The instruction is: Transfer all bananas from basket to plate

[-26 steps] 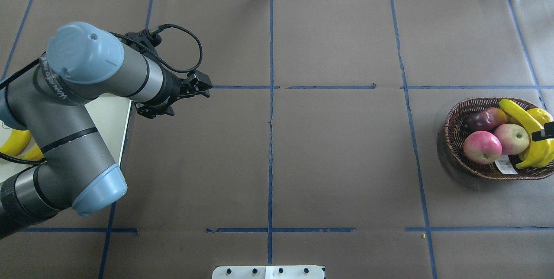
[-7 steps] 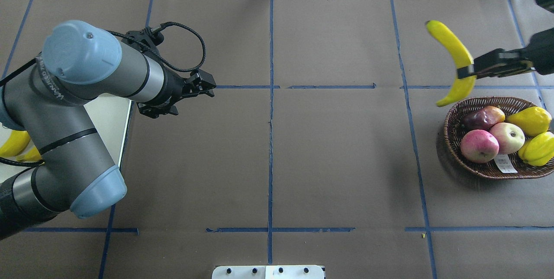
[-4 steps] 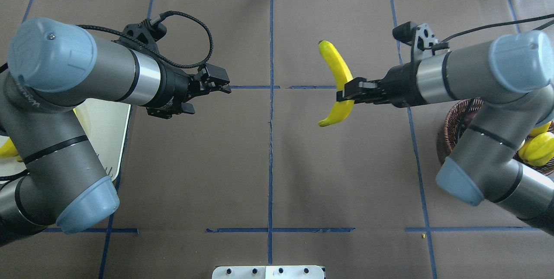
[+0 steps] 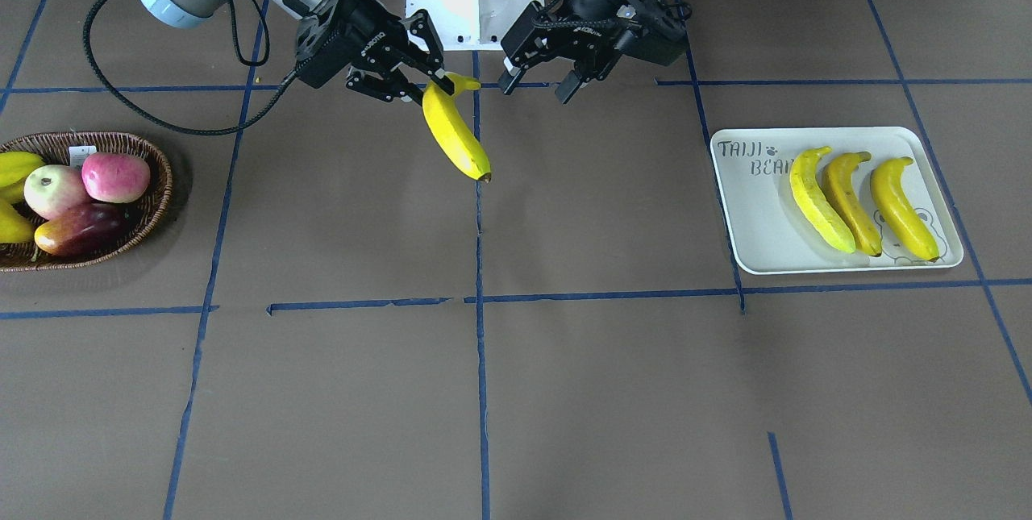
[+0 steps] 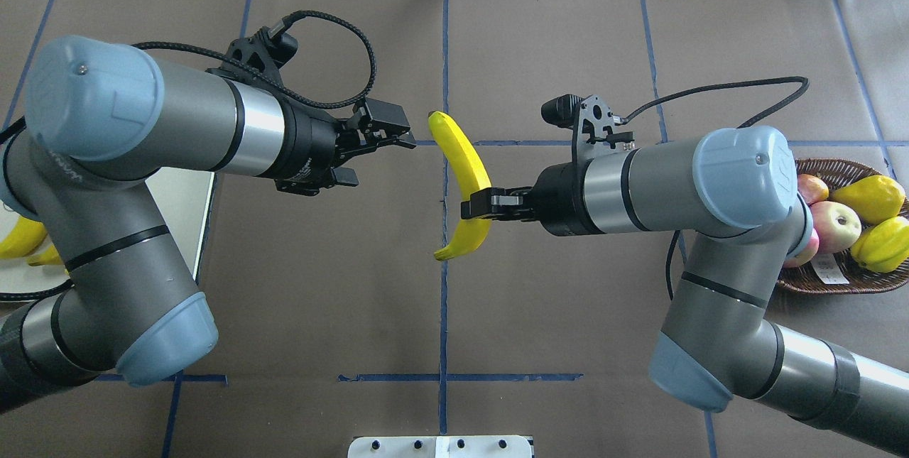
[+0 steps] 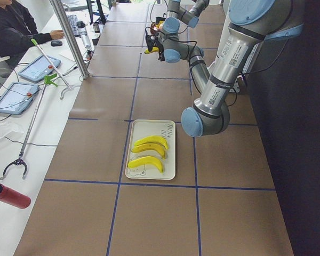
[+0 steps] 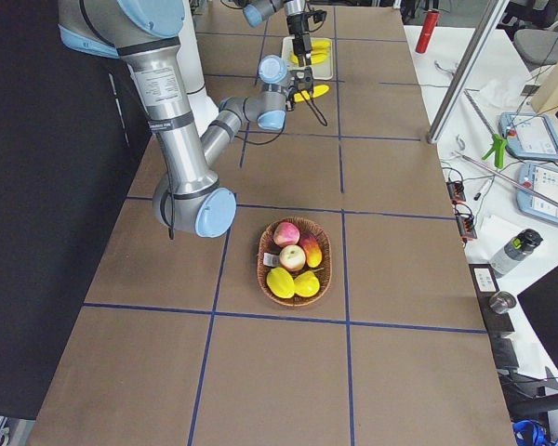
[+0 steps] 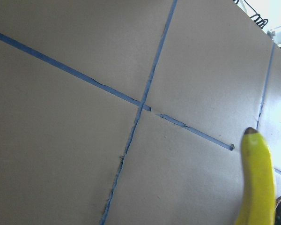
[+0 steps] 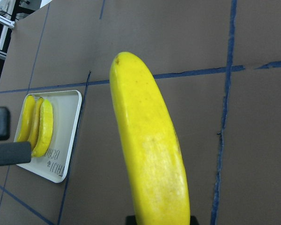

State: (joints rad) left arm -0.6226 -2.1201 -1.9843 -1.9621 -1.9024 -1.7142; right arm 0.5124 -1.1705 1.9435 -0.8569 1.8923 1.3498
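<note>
My right gripper [image 5: 477, 204] [image 4: 431, 85] is shut on one banana [image 5: 465, 167] [image 4: 455, 133] [image 9: 150, 154], holding it in the air over the table's middle line. My left gripper [image 5: 380, 156] [image 4: 536, 87] stands open just beside the banana's upper end, a small gap away and not touching it. The banana's dark tip [image 8: 257, 178] shows in the left wrist view. Three bananas [image 4: 846, 201] [image 6: 148, 151] lie side by side on the white plate [image 4: 750, 214] [image 9: 61, 140]. The wicker basket [image 4: 157, 181] [image 5: 838, 167] [image 7: 324, 269] shows no banana in it.
In the basket lie two apples [image 4: 115, 176], a dark mango [image 4: 76, 230] and lumpy yellow fruits [image 5: 870, 199]. My left arm's links cover most of the plate in the overhead view. A person sits at the side bench [image 6: 21, 32] with tablets and tools.
My right arm lifted a banana out of the basket and carried it leftward to the table's middle. My left arm swung right toward it, gripper still open.
</note>
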